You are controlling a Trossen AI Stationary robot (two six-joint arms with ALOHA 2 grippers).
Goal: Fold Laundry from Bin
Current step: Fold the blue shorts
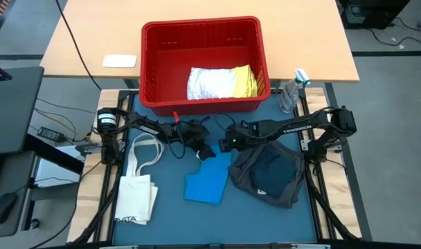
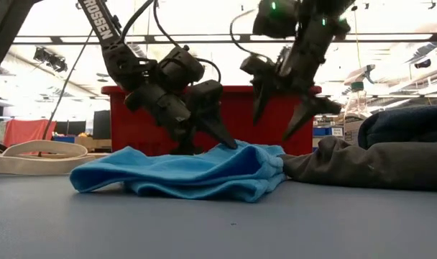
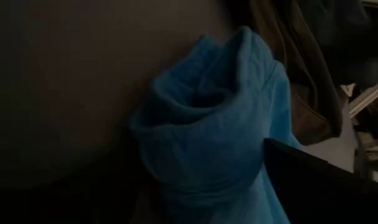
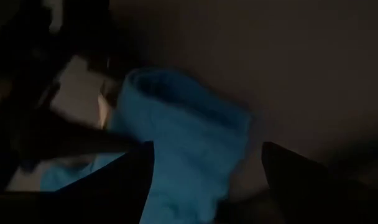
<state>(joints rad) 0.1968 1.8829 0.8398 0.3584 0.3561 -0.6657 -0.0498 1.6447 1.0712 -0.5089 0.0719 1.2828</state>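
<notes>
The red bin (image 1: pixel 203 66) stands at the far middle of my table, and I count two pieces of laundry in it: one white textured cloth (image 1: pixel 209 84) and one yellow cloth (image 1: pixel 245 81) touching its right side, both lying against the bin's near wall.

Out on the blue mat (image 1: pixel 169 207) I count three more cloth pieces. One bright blue cloth (image 1: pixel 207 181) lies loosely folded at the middle, near the front of the bin. Just right of it sits one dark grey cloth (image 1: pixel 288 181) with one dark navy cloth (image 1: pixel 269 173) piled on top; in the low view the grey piece touches the blue one's right edge.

My left gripper (image 2: pixel 208 140) is down at the far edge of the blue cloth, fingers spread wide, one fingertip resting on the fabric without pinching it. My right gripper (image 2: pixel 283 115) hangs just above the same cloth's far right corner, its jaws also spread wide and holding nothing.

One cream tote bag (image 1: pixel 136 194) lies on the left of the mat. One clear bottle (image 1: pixel 292 93) stands just right of the bin.
</notes>
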